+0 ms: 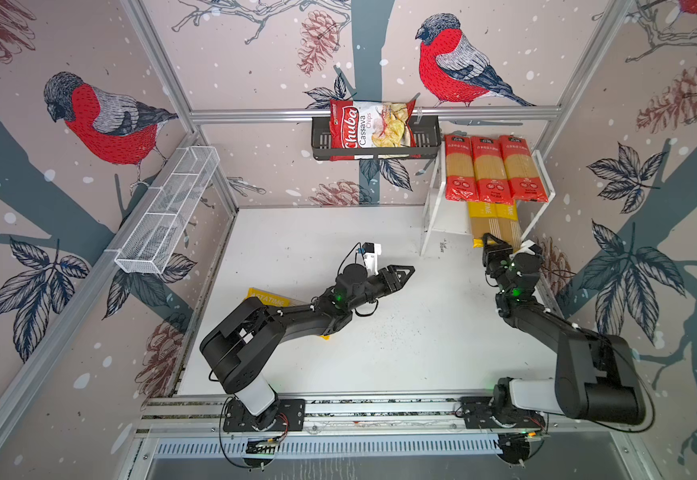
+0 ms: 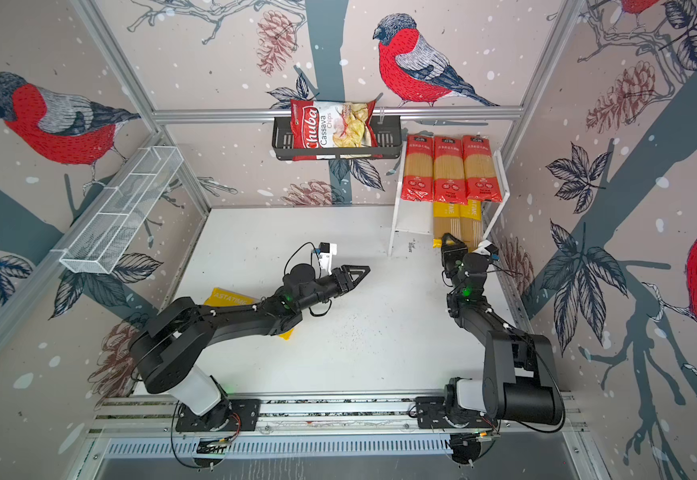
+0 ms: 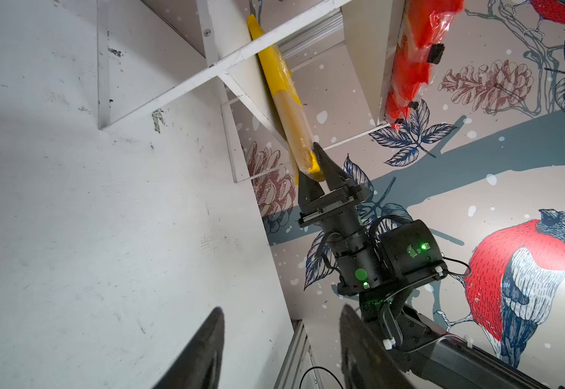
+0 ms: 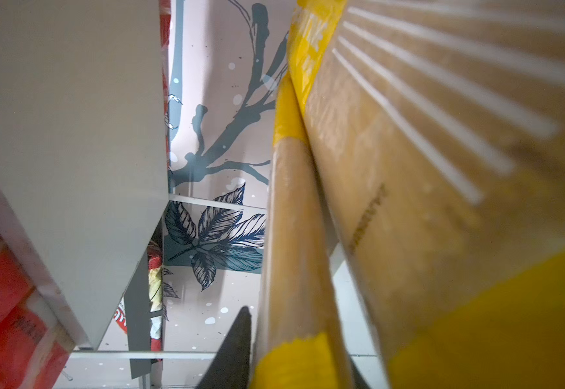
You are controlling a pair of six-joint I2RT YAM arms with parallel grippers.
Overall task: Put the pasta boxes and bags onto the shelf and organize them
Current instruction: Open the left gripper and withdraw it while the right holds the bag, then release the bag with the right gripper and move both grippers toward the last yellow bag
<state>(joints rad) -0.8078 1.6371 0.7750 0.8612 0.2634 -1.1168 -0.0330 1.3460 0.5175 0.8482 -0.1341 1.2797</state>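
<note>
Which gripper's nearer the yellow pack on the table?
Left. The left gripper hangs beyond the yellow pack, arm over it; right gripper is away at the shelf.

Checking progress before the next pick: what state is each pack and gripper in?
Red packs: three side by side on shelf top.
Two yellow packs: together on lower tier.
Third yellow pack: on table under left arm.
Left gripper: open, empty.
Right gripper: around yellow pack's end; grip unclear.

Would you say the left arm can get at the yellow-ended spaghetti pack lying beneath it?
Probably yes, after pulling back: the yellow-ended spaghetti pack lies on the white table with nothing visible on it, but the left arm itself crosses above it and its open jaws point beyond it.
</note>
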